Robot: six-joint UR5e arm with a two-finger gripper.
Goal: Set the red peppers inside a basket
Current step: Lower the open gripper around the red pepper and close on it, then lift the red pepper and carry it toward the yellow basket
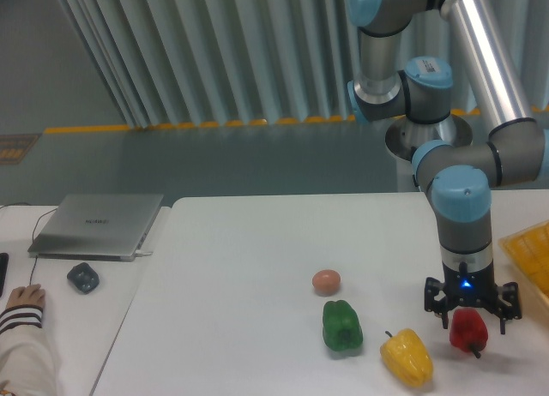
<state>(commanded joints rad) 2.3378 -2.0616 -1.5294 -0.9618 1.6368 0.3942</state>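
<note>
Near the bench's (257, 242) right front, past the green pepper (342, 326) and yellow pepper (407, 357), the red pepper (468, 329) sits below the gripper's (470, 321) open jaws, long axis tilted, dark stem pointing down-right. The jaws do not grip it. Rightmost, the yellow basket (533, 257) shows partly.

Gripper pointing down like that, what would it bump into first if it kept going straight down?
Probably the red pepper. The gripper points straight down right above it, with the white table underneath. How close they are isn't clear from this view.
</note>
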